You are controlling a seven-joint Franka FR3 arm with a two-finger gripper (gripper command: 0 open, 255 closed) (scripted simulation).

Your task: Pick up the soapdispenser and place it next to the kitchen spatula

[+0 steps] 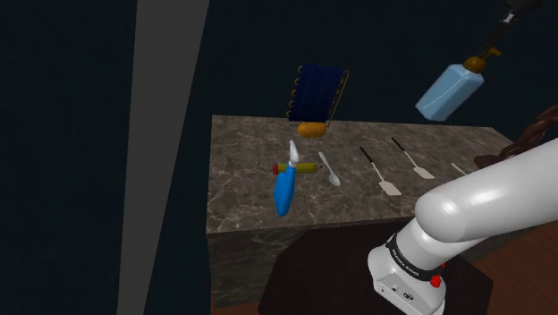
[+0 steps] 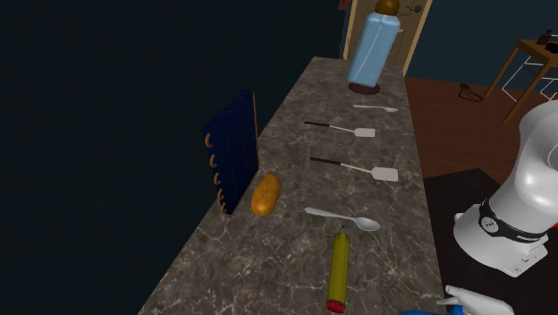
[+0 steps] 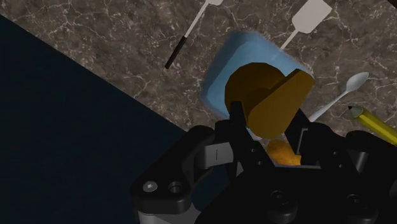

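Dark marbled stone tops the desk (image 1: 241,179), where two white-bladed spatulas (image 1: 377,170) lie. High above those spatulas hangs the pale blue soap dispenser (image 1: 450,89), tilted, with the gripper (image 3: 270,130) clamped on its brown pump (image 3: 270,95). We judge it stiff, smooth and bottom-heavy, so held by the pump it may swing.

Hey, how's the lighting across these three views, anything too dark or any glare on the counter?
Shoulder view: dim, dark surroundings, the white arm brightest, no glare on the counter. Second exterior view: counter evenly lit, dark at that view's left. Wrist view: the soap dispenser in the gripper is well lit.
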